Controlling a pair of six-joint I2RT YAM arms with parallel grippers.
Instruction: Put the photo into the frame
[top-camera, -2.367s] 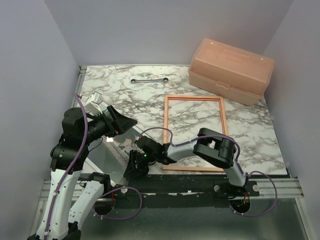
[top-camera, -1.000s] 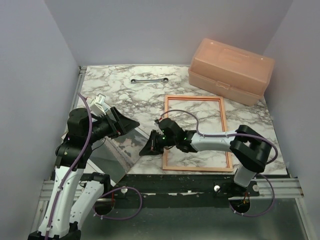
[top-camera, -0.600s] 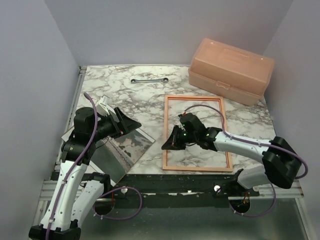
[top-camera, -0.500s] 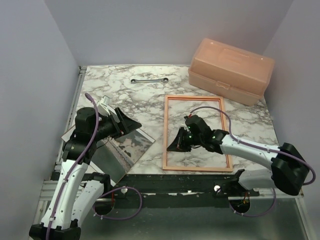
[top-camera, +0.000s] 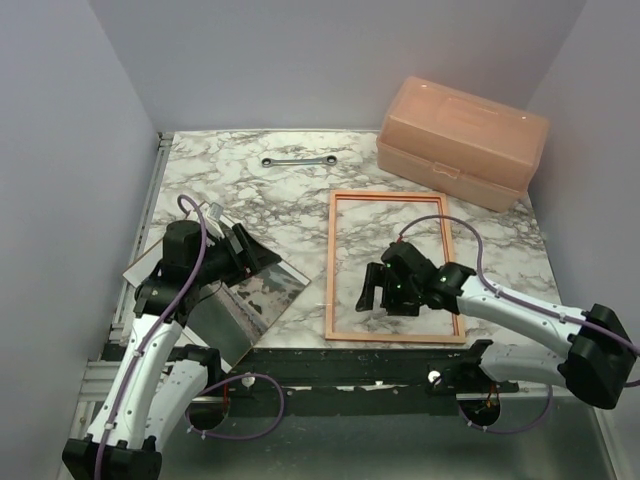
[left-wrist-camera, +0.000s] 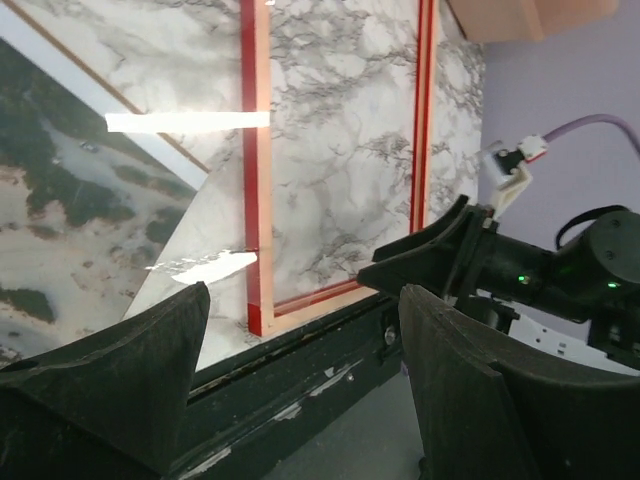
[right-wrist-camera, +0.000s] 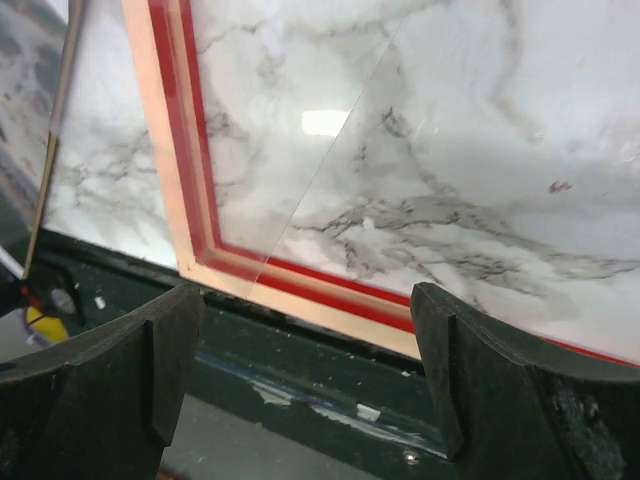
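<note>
The frame (top-camera: 331, 270) lies flat right of centre on the marble table, its pale wood-orange back facing up. Its red inner edge shows in the left wrist view (left-wrist-camera: 252, 200) and in the right wrist view (right-wrist-camera: 160, 150). The photo (top-camera: 262, 287), a grey-green print, lies at the front left, left of the frame; it also fills the left of the left wrist view (left-wrist-camera: 60, 200). My right gripper (top-camera: 385, 298) hangs open over the frame's near end, with nothing between its fingers (right-wrist-camera: 310, 400). My left gripper (top-camera: 258, 254) hovers open and empty above the photo (left-wrist-camera: 300, 400).
A clear pane (right-wrist-camera: 260, 120) lies across the frame's near left corner, its edge a diagonal line. A pink plastic box (top-camera: 462, 140) stands at the back right and a wrench (top-camera: 298, 160) lies at the back. The black front rail (top-camera: 350, 365) runs just below the frame.
My right gripper swept right from the front left of the table to over the frame's near end, then opened wider from half open. The left arm sank a little over the photo.
</note>
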